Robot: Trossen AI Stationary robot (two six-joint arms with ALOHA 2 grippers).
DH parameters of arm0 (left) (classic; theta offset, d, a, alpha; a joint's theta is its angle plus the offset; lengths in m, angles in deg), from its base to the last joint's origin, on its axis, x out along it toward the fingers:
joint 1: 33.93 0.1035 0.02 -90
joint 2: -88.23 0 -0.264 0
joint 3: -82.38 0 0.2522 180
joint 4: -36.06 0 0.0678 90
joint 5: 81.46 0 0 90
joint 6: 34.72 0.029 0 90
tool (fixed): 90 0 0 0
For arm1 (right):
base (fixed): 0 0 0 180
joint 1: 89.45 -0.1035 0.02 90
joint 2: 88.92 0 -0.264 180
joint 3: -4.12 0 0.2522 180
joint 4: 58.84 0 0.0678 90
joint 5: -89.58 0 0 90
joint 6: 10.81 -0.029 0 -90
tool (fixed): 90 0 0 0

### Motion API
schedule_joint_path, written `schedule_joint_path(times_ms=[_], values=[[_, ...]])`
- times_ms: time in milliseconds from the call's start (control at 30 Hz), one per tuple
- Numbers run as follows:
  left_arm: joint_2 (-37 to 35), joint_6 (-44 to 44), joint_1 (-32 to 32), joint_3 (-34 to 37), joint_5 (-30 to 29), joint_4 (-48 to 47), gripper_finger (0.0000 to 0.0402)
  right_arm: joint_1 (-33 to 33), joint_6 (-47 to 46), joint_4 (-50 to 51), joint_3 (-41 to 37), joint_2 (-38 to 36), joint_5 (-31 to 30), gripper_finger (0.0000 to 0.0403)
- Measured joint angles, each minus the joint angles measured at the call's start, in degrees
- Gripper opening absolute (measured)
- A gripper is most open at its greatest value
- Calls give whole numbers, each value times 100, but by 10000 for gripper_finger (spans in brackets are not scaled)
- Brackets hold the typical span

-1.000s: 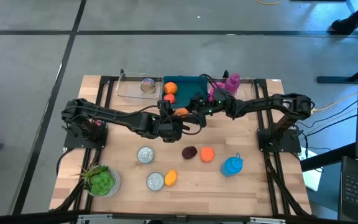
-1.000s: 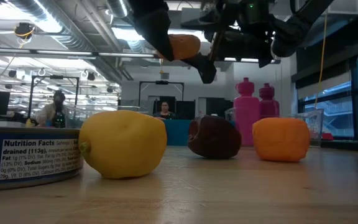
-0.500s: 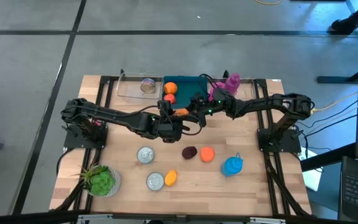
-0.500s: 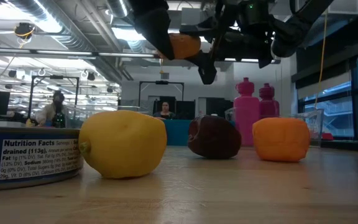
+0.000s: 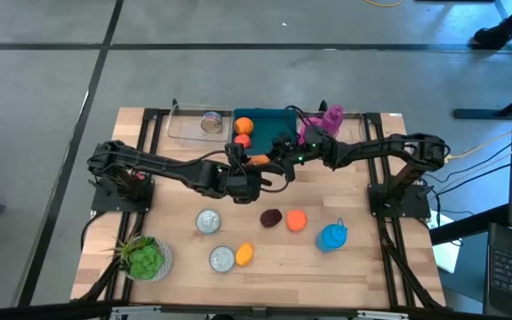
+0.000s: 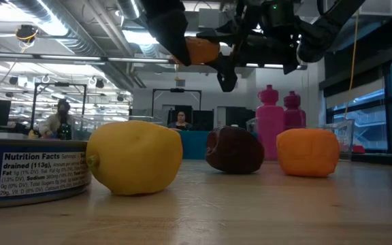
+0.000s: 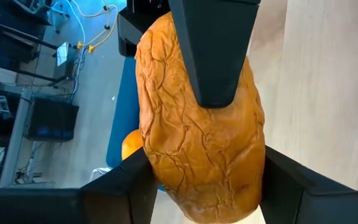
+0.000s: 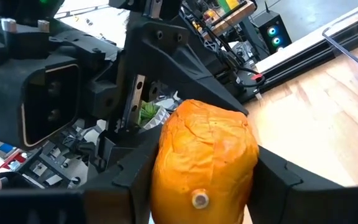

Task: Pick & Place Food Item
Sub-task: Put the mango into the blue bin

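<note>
Potato (image 5: 259, 160) is what we find at the centre of the scene: one wrinkled orange-brown piece of food held in the air above the wooden table (image 5: 363, 258), just in front of the teal bin (image 5: 269, 120). We see both grippers meet on it. The left gripper (image 5: 254, 165) is opening to let go of the potato, and the right gripper (image 5: 271, 160) pinches the same piece from the opposite end, its fingers (image 8: 284, 177) tight on either flank.

Counting the rest, we find one orange item and one red item in the bin (image 5: 244, 125), and on the table one yellow lemon (image 6: 135, 157), one dark plum-like fruit (image 6: 235, 150) and one orange fruit (image 6: 308, 152). We count three cans: one in the clear tray (image 5: 210, 121) and two on the table (image 5: 207, 220) (image 5: 222, 258). Two pink bottles (image 6: 271, 121) stand at the far edge, one blue jug (image 5: 332, 236) nearer, and one green plant (image 5: 143, 258) sits at the left front corner.
</note>
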Motion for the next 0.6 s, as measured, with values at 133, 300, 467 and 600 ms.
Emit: schedule_joint_path(times_ms=[133, 300, 467, 600], values=[[0, -6, 2, 2, 175, 7, 222, -2, 38, 39, 0, 0, 9, 187], [0, 45, 5, 2, 462, 8, 235, -2, 109, 93, 0, 0, 25, 187], [-20, 47, -37, 1, 536, 7, 250, 9, 170, 102, 0, 0, 32, 186], [-20, 23, -124, -202, 556, -206, 259, 77, 170, 70, 0, -1, 204, 186]])
